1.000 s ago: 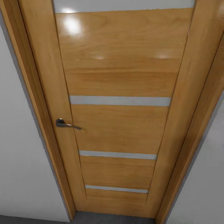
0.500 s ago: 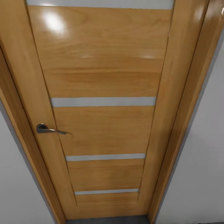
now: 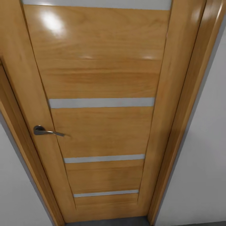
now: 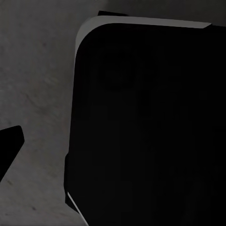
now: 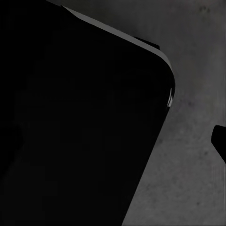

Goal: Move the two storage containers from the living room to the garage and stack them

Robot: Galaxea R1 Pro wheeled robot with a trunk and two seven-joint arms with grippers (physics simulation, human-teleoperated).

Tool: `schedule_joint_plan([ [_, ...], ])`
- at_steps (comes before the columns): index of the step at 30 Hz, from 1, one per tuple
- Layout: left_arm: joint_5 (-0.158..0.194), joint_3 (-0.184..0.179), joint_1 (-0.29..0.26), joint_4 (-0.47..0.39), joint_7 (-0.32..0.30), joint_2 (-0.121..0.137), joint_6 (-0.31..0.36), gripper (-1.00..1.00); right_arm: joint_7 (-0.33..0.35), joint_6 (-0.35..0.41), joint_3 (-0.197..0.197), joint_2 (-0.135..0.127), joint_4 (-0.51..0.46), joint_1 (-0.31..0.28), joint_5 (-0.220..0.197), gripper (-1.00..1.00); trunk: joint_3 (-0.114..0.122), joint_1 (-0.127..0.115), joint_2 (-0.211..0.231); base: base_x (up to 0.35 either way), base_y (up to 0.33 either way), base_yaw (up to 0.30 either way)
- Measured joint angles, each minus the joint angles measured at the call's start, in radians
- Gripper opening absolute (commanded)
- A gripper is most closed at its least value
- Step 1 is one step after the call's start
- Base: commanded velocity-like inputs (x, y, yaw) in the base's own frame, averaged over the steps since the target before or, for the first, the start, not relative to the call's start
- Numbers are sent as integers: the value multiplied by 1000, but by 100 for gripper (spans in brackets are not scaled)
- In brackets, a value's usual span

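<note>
Wooden door (image 3: pixel 100 125) close ahead — dark floor (image 4: pixel 33 84) below; gripper states unreadable.

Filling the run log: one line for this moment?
scene: closed wooden door, handle at left | floor: dark grey | grippers: state unclear

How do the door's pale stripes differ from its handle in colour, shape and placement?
The pale stripes are flat, light grey bands running across the wooden door; the handle is one dark metal lever sticking out. The stripes sit one above another down the middle panel; the handle sits at the door's left edge. Both lie roughly horizontal.
</note>
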Motion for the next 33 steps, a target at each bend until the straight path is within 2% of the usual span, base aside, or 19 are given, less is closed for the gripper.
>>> schedule_joint_plan([
  [4, 0, 0, 0, 0, 0, 0, 0, 100, 0, 0, 0, -1, 0, 0, 0, 100, 0, 0, 0, 0, 0, 178],
  [19, 0, 0, 0, 0, 0, 0, 0, 100, 0, -1, 0, -1, 0, 0, 0, 100, -1, 0, 0, 0, 0, 49],
  [33, 0, 0, 0, -1, 1, 0, 0, 100, 0, -1, 1, -1, 0, 0, 0, 100, -1, 0, 0, 0, 0, 8],
])
